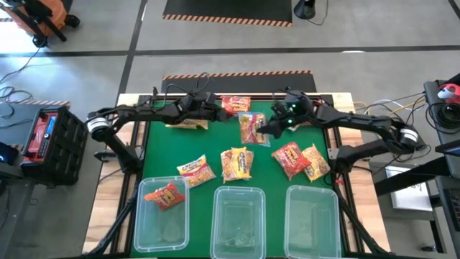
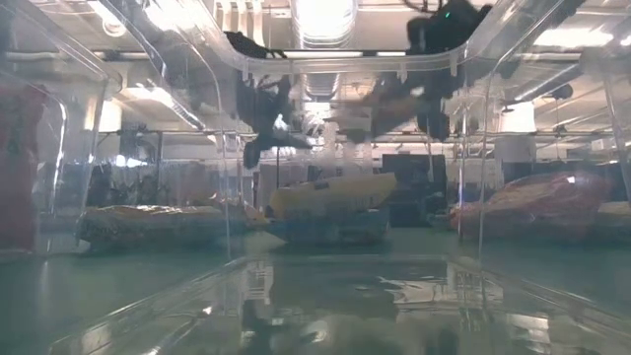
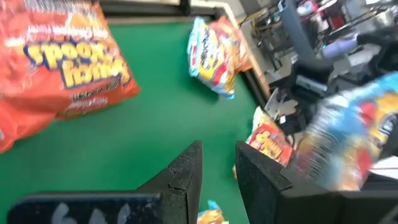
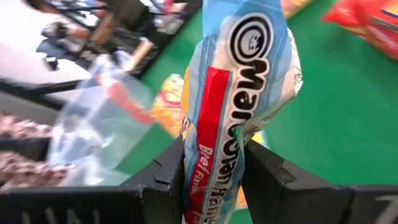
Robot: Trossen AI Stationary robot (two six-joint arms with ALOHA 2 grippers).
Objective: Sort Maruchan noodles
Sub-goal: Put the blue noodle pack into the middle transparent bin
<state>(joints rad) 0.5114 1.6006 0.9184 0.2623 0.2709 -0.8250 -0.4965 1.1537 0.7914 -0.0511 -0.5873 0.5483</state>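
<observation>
Green table (image 1: 215,151): noodle packets (image 1: 238,163), seemingly three tubs (image 1: 239,212).

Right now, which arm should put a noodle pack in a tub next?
Probably the right: its gripper is already shut on a noodle pack. The left gripper holds nothing.

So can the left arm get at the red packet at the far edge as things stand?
Probably yes. The left gripper hangs with its jaws empty, right beside the red packet, and nothing lies between them. The right gripper holds its own packet nearby, which might crowd it.
</observation>
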